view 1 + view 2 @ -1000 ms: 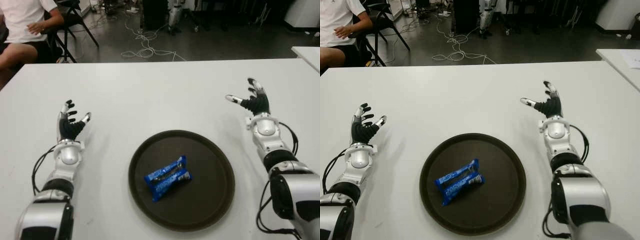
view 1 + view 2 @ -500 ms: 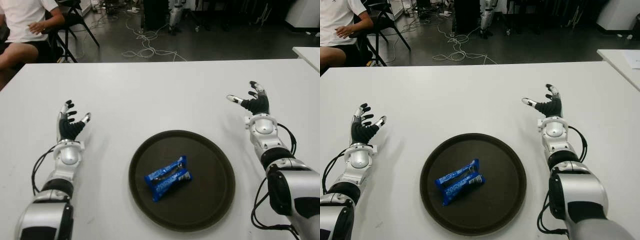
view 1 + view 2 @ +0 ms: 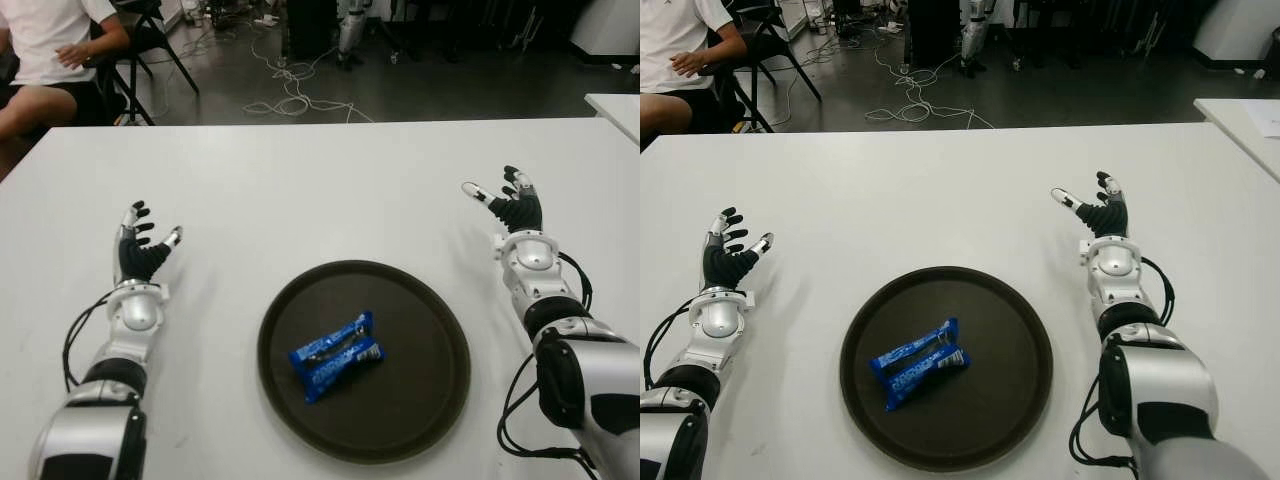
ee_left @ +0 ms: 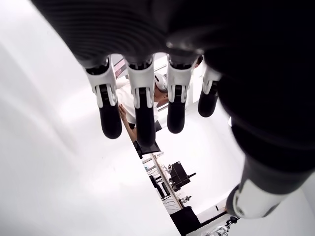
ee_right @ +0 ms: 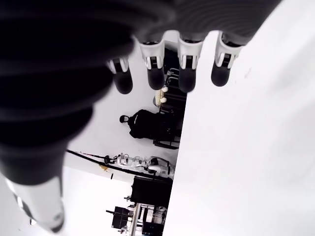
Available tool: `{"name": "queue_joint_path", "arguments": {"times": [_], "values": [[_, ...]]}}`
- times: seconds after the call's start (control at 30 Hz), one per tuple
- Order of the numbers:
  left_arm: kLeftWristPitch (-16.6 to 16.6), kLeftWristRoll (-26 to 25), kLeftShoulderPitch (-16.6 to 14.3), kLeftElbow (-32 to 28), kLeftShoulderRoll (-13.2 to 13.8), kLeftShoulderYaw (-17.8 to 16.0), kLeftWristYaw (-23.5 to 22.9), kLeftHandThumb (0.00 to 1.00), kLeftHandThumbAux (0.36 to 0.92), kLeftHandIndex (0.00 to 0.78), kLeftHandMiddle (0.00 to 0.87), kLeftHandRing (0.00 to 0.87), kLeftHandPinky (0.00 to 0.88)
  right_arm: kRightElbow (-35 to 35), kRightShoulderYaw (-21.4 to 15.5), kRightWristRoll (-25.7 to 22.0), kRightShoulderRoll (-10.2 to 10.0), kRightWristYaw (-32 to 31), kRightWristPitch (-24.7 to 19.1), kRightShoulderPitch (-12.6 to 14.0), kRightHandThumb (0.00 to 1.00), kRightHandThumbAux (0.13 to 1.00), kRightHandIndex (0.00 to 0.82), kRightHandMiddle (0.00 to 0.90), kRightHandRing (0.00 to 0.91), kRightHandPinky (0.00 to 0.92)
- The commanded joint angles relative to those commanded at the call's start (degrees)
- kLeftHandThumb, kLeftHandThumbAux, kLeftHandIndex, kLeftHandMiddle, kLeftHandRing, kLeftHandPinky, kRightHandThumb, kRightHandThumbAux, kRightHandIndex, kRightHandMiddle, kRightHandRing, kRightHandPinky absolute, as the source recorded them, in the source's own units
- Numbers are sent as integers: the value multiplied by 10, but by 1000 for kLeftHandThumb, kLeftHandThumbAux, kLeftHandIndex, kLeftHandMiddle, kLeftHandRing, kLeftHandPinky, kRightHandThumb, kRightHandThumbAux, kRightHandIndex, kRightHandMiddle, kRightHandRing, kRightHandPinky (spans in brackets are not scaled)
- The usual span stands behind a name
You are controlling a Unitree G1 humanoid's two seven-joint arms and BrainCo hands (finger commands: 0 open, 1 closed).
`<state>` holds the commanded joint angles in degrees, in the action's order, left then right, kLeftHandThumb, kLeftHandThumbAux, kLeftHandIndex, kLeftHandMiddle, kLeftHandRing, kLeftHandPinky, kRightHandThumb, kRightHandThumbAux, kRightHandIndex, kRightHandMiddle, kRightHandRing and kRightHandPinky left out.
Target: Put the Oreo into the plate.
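A seated person (image 3: 45, 50) shows at the far left, beyond the white desk (image 3: 330, 190); the left hand (image 3: 140, 250) shows over the desk well left of the plate, its fingers (image 4: 140, 105) spread and released, grasping nothing; the dark round plate (image 3: 430, 340) lies near the middle of the desk's near side; the blue Oreo (image 3: 336, 354) packet lies inside it, left of its centre; the right hand (image 3: 508, 205) shows to the right of the plate and farther back, fingers (image 5: 187, 69) likewise spread and empty.
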<state>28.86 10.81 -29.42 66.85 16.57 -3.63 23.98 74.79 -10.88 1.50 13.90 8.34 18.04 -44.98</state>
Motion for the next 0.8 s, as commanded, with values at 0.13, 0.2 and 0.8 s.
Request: {"name": "queue_joint_path", "arguments": {"times": [0.13, 0.2, 0.8], "values": [[0, -1, -1, 0, -1, -1, -1, 198, 710, 99, 187, 212, 226, 0, 2, 3, -1, 3, 0, 0, 0, 653, 133, 72, 19, 0], [1, -2, -2, 0, -1, -1, -2, 198, 715, 97, 185, 207, 218, 0, 4, 6, -1, 5, 0, -1, 0, 652, 141, 74, 16, 0], [4, 8, -4, 3, 3, 6, 6, 216, 722, 103, 186, 209, 238, 1, 14, 14, -4, 12, 0, -3, 0, 674, 177, 99, 42, 0]]}}
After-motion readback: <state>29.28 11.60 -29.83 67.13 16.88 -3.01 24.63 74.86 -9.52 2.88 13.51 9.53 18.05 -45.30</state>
